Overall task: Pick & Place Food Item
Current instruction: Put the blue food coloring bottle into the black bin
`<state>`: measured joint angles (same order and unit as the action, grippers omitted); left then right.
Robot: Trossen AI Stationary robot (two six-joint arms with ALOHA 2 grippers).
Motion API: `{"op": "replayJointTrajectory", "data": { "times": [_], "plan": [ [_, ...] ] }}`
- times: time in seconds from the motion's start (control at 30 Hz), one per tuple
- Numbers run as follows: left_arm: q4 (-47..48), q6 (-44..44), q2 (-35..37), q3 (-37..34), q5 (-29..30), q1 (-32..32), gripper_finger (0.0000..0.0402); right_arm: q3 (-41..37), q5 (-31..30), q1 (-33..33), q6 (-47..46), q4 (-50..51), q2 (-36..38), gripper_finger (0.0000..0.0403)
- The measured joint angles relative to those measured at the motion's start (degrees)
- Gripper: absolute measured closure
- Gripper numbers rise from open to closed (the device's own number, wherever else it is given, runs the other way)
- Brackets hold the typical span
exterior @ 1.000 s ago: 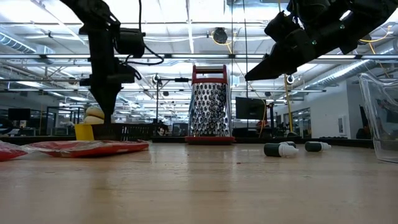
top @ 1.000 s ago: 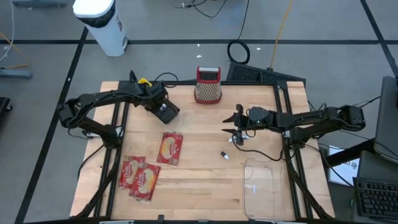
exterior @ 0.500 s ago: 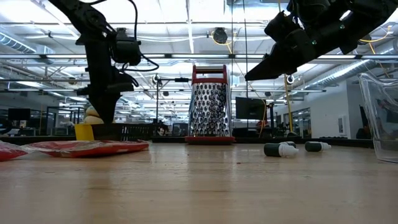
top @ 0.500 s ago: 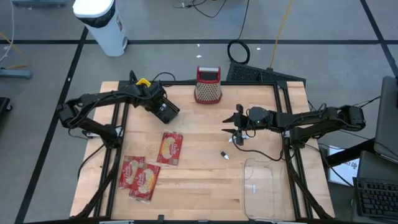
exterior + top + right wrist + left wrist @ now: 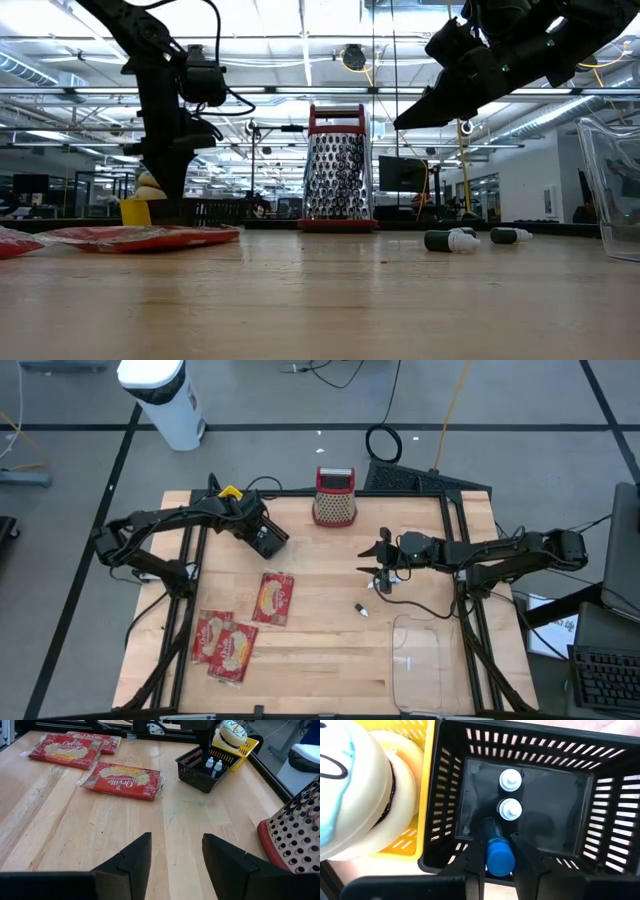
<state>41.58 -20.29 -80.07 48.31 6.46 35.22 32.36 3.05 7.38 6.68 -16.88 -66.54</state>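
Three red popcorn packets (image 5: 273, 598) (image 5: 212, 633) (image 5: 233, 653) lie flat on the wooden table (image 5: 320, 650), on its left half. My left gripper (image 5: 498, 845) points down over a black slatted basket (image 5: 580, 795) at the far left and is shut on a small bottle with a blue end (image 5: 499, 861). Two white-capped bottles (image 5: 510, 779) (image 5: 510, 809) stand in that basket. In the high view the left arm (image 5: 262, 538) covers part of the basket. My right gripper (image 5: 172, 852) hangs open above the table's middle right (image 5: 375, 565) and holds nothing. My left gripper pinches the small bottle between its two fingers (image 5: 472, 865), one on each side of the blue end (image 5: 492, 855). The fingers come from above, pointing steeply down. The bottle hangs upright, its dark lower part reaching into the basket; whether it rests on the floor I cannot tell.
A yellow basket (image 5: 405, 845) with a white plush toy (image 5: 350, 785) stands against the black one. A red-framed grater (image 5: 335, 497) is at the far middle. Two small bottles (image 5: 450, 240) (image 5: 510, 236) lie near the right arm. A clear plastic container (image 5: 420, 660) sits near right.
My left gripper has sunk a little toward the black basket with the bottle still in its hold, then kept still. The right arm has not moved.
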Motion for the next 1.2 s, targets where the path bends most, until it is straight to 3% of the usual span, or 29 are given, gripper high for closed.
{"op": "replayJointTrajectory", "data": {
  "times": [1.2],
  "plan": [
    [-1.15,-1.44,-0.40,0.02,0.20,-0.02,0.0339,0.02,-0.01,0.00,-0.02,-0.44,0.00,0.0236]
  ]
}}
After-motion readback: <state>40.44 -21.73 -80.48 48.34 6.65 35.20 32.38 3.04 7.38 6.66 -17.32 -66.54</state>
